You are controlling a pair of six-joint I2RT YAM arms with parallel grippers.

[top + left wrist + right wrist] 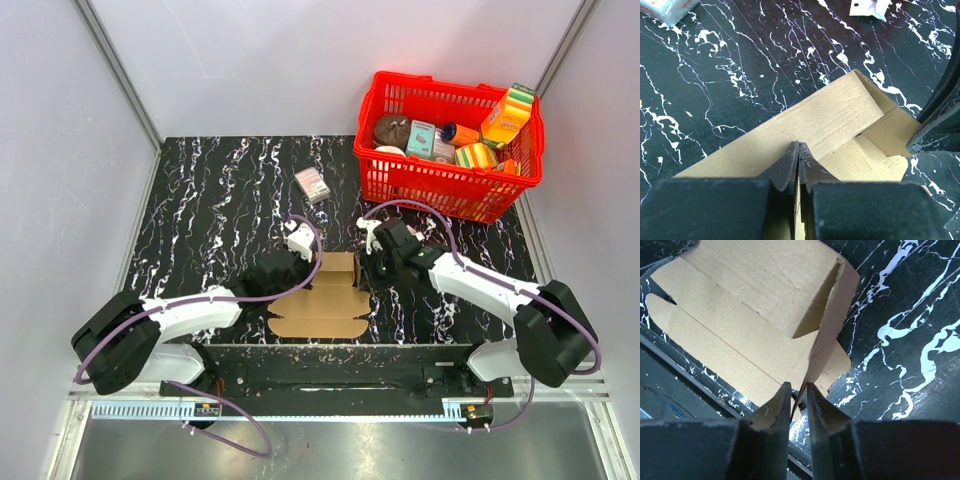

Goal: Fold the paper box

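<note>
top view only: red basket (pixel 440 190) beyond paper box (pixel 322 310);
left gripper (pixel 799 148): pinching its wall;
right gripper (pixel 797 386): slightly spread, flap edge between

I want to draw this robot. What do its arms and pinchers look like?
The left arm and right arm have smooth white shells and chunky black joints. A purple cable loops along each. The left gripper and right gripper each have two black fingers tapering to blunt tips, a bit scuffed.
</note>
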